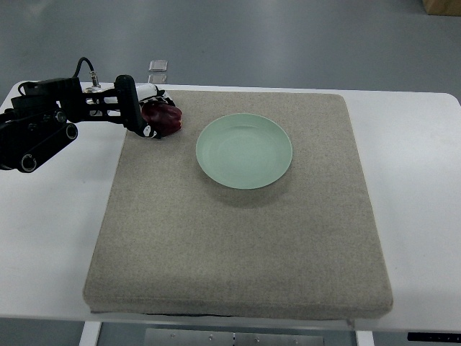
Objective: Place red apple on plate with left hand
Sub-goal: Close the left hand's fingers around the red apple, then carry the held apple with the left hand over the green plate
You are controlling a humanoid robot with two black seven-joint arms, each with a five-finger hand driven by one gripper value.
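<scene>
top view: a white table point(425, 180) is seen from steeply above, with a grey-blue floor point(288, 36) beyond its far edge and a corner of a brown box point(441, 6) cut off at the upper right. most of the tabletop is covered by a square beige felt mat point(238, 238) (its weave looks coarse and even). a small clear object point(158, 66) lies just past the mat's far edge, close behind the hand; what it is cannot be told.

the left arm point(36, 130) is brought in from the left edge, black and jointed, with a cable looped over its top. the left hand point(148, 115) is held at the mat's far left corner, its dark fingers point(130, 101) curled around the red apple point(164, 119), which is gripped and looks dark red. whether the apple touches the mat cannot be told. the pale green plate point(244, 151) is found to the right of the hand, near but apart from the apple, flat on the mat.

no readable writing or label is made out anywhere.
</scene>
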